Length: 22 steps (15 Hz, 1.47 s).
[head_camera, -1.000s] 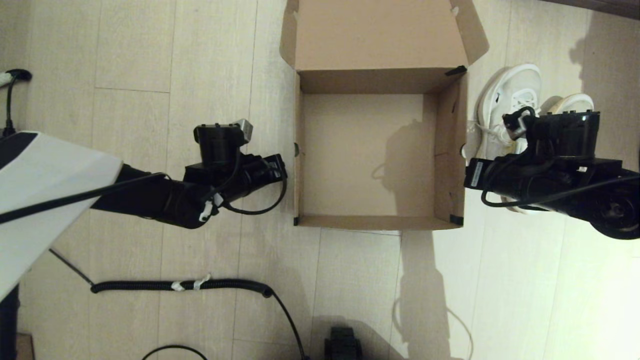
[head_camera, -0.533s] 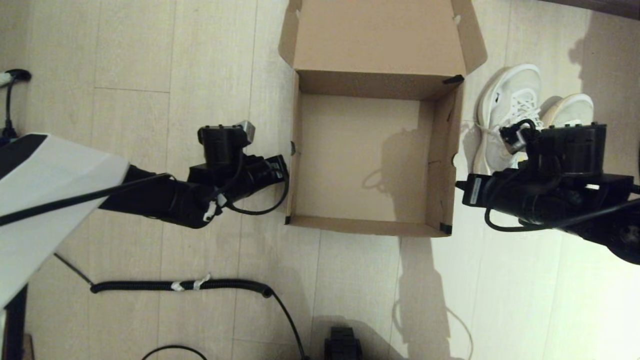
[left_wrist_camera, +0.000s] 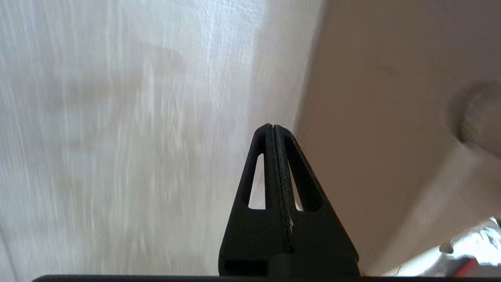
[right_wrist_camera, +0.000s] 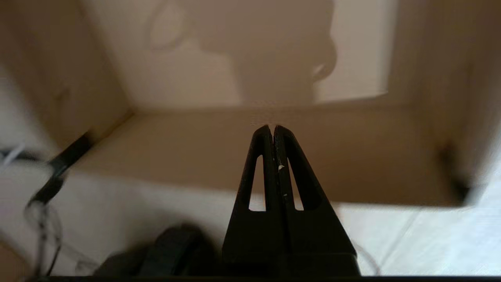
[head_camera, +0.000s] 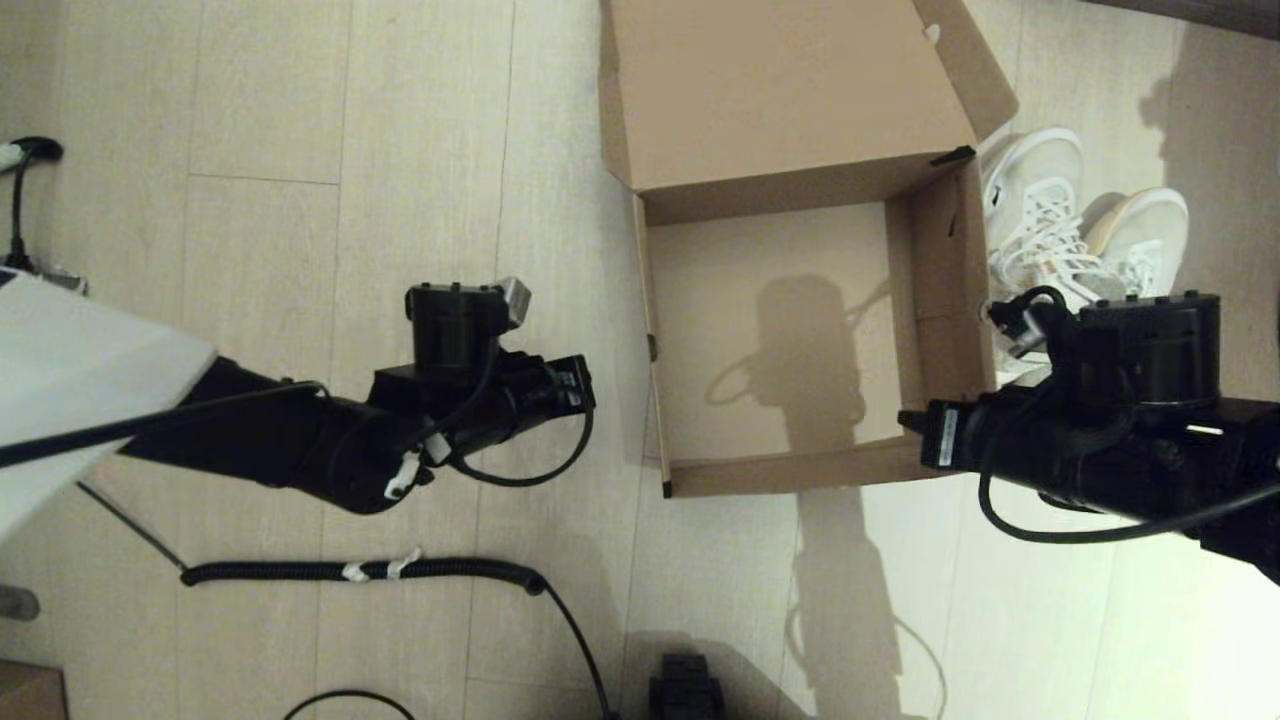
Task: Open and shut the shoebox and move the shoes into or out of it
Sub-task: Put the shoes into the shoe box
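The brown shoebox (head_camera: 800, 478) stands open and empty on the floor, skewed, with its lid flap (head_camera: 780, 90) tipped back at the far side. Both white shoes (head_camera: 1040, 215) lie just beyond its right wall, partly hidden behind my right arm. My left gripper (head_camera: 592, 385) is shut and empty, a little apart from the box's left wall (left_wrist_camera: 372, 137); its tips (left_wrist_camera: 273, 127) are over the floor. My right gripper (head_camera: 908, 428) is shut and empty at the near right corner, pointing at the wall's inner face; its tips (right_wrist_camera: 273, 128) look close to it.
A coiled black cable (head_camera: 350, 571) lies on the pale plank floor near me, running to a black device (head_camera: 686, 690) at the near edge. A white part of my body (head_camera: 80, 400) fills the left side. Another cable (head_camera: 20, 200) hangs at far left.
The shoebox has slid to the right and turned, its right wall now against the nearer shoe. Both arms have drawn back toward me; the left one also edged right.
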{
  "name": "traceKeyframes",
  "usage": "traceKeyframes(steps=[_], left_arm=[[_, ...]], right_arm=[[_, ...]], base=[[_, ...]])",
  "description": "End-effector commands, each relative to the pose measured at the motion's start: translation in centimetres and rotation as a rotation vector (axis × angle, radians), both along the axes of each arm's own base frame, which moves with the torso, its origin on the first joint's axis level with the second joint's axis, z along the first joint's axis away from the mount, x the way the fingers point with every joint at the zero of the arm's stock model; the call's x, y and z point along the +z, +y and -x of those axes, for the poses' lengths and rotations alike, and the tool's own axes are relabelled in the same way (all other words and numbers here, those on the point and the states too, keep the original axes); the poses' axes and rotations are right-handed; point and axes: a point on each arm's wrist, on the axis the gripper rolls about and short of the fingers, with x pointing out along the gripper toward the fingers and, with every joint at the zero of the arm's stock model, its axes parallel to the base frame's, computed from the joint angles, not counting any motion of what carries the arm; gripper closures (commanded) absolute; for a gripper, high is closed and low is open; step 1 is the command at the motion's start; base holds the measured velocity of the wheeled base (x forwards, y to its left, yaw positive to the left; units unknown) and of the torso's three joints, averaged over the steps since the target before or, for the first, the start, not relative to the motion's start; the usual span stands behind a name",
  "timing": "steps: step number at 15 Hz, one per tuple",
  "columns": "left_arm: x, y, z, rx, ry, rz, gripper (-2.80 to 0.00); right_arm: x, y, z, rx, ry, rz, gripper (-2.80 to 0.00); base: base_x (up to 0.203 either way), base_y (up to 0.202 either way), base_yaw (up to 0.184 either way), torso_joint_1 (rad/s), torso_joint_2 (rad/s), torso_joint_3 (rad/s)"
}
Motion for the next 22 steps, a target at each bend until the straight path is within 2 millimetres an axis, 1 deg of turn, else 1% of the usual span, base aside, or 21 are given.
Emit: traceKeyframes(steps=[1,2,4,7,9,11,13,17,19,20,21,22], left_arm=[[0.9,1.3,1.5,0.016,-0.008,0.006,0.0],[1.1,1.8,1.7,0.027,-0.009,0.006,0.0],[2.1,3.0,2.1,0.052,-0.03,0.014,0.0],[4.9,4.7,3.3,0.077,-0.102,0.032,0.0],[6.6,5.3,4.3,0.082,-0.144,0.049,0.0],[7.9,5.8,5.5,0.081,-0.157,0.055,0.0],[8.6,6.0,6.1,0.08,-0.172,0.062,0.0],[8.9,6.2,6.4,0.08,-0.18,0.065,0.0],[9.0,6.2,6.4,0.08,-0.183,0.067,0.0],[9.0,6.2,6.5,0.08,-0.182,0.066,0.0],[9.0,6.3,6.6,0.081,-0.184,0.067,0.0],[9.0,6.5,6.6,0.089,-0.183,0.066,0.0]], right_arm=[[0.6,0.1,1.3,0.017,-0.023,-0.011,0.0],[0.2,0.2,1.1,0.016,-0.007,-0.004,0.0],[-1.5,0.5,0.1,0.005,0.05,0.023,0.0],[-4.6,1.7,-1.3,0.003,0.143,0.075,0.0],[-6.0,2.9,-1.9,0.032,0.183,0.096,0.0],[-6.7,4.1,-1.8,0.059,0.201,0.113,0.0],[-7.4,5.1,-1.3,0.086,0.219,0.131,0.0],[-8.0,7.9,0.6,0.151,0.224,0.172,0.0],[-8.2,8.5,1.2,0.164,0.227,0.186,0.0],[-8.1,8.4,1.3,0.147,0.22,0.192,0.0],[-7.4,8.2,1.2,0.125,0.194,0.185,0.0],[-5.8,7.7,1.6,0.11,0.145,0.158,0.0]], base=[[0.0,0.0,0.0,0.0,0.0,0.0],[0.0,0.0,0.0,0.0,0.0,0.0],[0.0,0.0,0.0,0.0,0.0,0.0],[0.0,0.0,0.0,0.0,0.0,0.0],[0.0,0.0,0.0,0.0,0.0,0.0],[0.0,0.0,0.0,0.0,0.0,0.0],[0.0,0.0,0.0,0.0,0.0,0.0],[0.0,0.0,0.0,0.0,0.0,0.0],[0.0,0.0,0.0,0.0,0.0,0.0],[0.0,0.0,0.0,0.0,0.0,0.0],[0.0,0.0,0.0,0.0,0.0,0.0],[0.0,0.0,0.0,0.0,0.0,0.0]])
